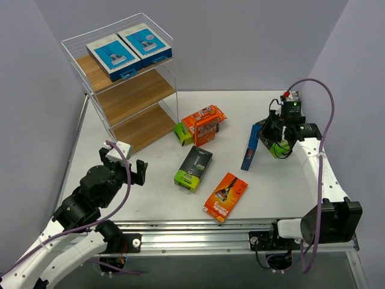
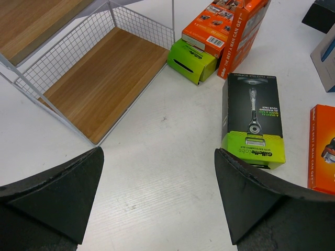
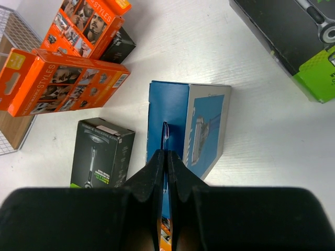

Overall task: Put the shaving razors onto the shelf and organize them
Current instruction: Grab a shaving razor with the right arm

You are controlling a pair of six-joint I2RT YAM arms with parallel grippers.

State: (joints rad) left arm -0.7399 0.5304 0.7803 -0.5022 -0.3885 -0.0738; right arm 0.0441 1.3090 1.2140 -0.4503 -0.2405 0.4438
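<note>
Table (image 1: 271, 186), 1 shelf (image 1: 129, 96) — 3 blue packs (image 1: 113, 53), 3 orange packs (image 1: 225, 195), 3 black packs (image 1: 194, 167).

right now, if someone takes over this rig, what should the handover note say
Left gripper: open, empty, above the table near the shelf.
Right gripper: shut on the hang tab of a blue pack, right of most of the others.
Done: two blue packs on the shelf's top tier.
Left: the held pack, plus on the table the orange pile with a lime-ended pack, two black-lime packs and a lone orange pack.
</note>
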